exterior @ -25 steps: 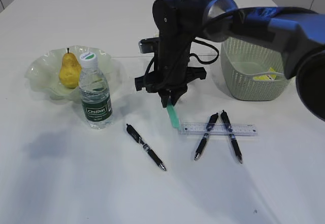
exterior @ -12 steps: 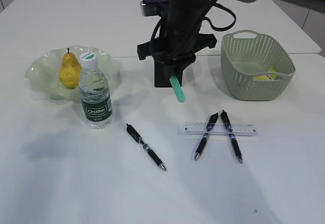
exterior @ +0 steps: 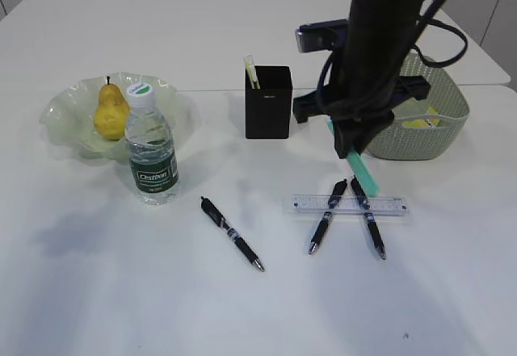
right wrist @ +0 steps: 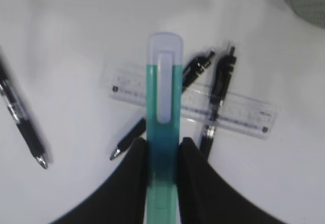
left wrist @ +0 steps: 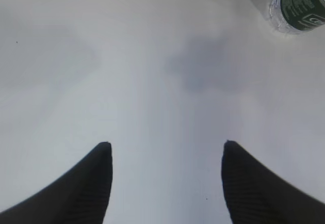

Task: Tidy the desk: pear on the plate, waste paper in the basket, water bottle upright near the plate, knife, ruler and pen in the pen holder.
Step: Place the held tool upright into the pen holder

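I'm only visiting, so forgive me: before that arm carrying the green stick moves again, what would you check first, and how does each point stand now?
1. Right gripper clamped on the green knife: ok.
2. Pen holder upright, with room inside: ok, one pale stick is in it.
3. Knife over the holder: not ok, it hangs above the ruler.
4. Left gripper out of the way: ok, open over bare table.
5. Blade retracted: cannot tell.
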`<state>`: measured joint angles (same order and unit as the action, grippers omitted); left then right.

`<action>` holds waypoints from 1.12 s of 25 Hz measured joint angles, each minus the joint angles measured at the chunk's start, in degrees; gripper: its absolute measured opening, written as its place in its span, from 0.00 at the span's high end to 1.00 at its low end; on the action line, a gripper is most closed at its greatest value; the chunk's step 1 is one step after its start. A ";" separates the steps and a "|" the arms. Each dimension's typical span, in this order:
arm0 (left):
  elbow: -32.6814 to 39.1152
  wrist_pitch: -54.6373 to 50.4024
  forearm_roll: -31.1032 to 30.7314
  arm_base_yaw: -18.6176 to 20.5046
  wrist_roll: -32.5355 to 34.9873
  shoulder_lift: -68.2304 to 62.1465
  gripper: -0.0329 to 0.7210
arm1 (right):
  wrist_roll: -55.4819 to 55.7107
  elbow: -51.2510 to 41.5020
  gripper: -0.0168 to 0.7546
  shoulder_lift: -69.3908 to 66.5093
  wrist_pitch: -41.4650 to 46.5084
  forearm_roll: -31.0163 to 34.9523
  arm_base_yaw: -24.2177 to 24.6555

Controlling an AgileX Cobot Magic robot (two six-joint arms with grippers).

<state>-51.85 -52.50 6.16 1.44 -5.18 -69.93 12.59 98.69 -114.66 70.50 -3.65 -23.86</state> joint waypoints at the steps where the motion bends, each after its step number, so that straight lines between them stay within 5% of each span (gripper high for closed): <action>1: 0.00 0.00 0.00 0.00 0.00 0.00 0.33 | 0.00 -2.18 0.84 0.97 0.00 -0.14 0.14; 10: 0.00 -0.46 0.00 0.00 0.00 0.00 0.33 | -0.03 -21.35 0.84 9.54 -9.74 -2.08 1.19; 28: 0.00 -0.50 -0.09 0.00 0.00 0.00 0.33 | -0.13 -22.58 0.84 10.28 -49.74 -5.37 2.58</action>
<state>-51.85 -53.01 6.07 1.44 -5.18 -69.93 12.46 76.11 -104.38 20.76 -9.02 -21.29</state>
